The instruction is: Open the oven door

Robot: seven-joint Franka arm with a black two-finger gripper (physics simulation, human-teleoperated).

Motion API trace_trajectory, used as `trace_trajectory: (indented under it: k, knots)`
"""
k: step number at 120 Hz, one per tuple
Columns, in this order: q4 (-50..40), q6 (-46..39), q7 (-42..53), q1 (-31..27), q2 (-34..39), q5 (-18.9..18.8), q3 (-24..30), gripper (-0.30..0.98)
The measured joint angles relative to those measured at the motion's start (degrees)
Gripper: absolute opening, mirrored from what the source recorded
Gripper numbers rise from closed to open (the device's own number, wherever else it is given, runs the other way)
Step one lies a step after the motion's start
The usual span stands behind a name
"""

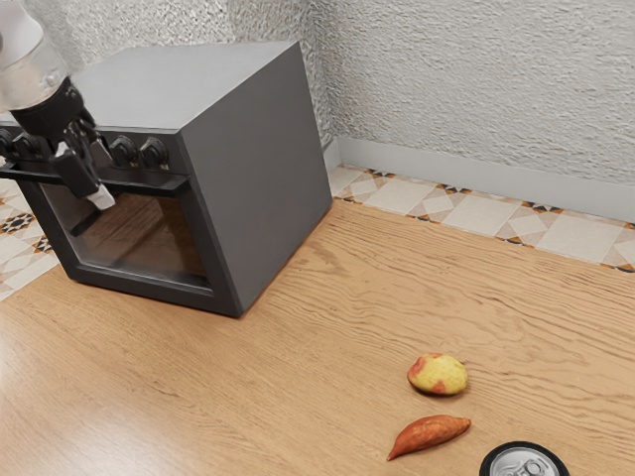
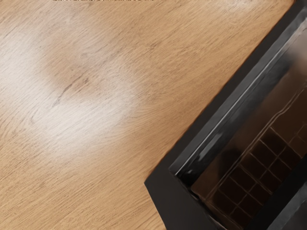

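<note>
In the exterior view, my gripper (image 1: 96, 182) is at the front of the dark grey oven (image 1: 263, 169), at its door handle (image 1: 157, 184) and below the knobs. Whether it touches the handle I cannot tell, nor how it stands. The oven door (image 1: 144, 238) is upright and shut against the front, with a dark glass window. From the wrist view I look down on the door's frame (image 2: 169, 191) and its glass (image 2: 240, 167), with a wire rack showing through. A dark bar, likely the handle (image 2: 292, 201), crosses the lower right corner there.
A wooden table (image 1: 327, 367) extends in front of and beside the oven. Far from the oven lie a yellow-red fruit (image 1: 438, 375), an orange-red sweet potato (image 1: 429, 434) and a can (image 1: 524, 462). Textured walls (image 1: 486, 89) rise behind.
</note>
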State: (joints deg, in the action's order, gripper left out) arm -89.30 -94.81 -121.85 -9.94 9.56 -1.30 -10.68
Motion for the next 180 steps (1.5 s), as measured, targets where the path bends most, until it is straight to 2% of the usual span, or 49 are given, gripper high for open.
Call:
trace_trajectory:
  k: [22, 42, 75, 122, 180]
  knots:
    - [-0.3, -4.2, 3.5, -3.1, -1.6, 0.2, -0.1, 0.69]
    - [-0.7, -8.0, 10.4, -3.3, -1.9, -2.8, -0.2, 0.69]
    - [-5.9, -13.5, 20.6, -3.4, 0.1, -4.1, -0.4, 0.69]
    - [-10.3, -17.9, 29.3, -4.2, -0.2, -3.7, -0.8, 0.69]
    - [-12.9, -21.6, 34.4, -5.7, -1.0, -2.2, -0.9, 0.68]
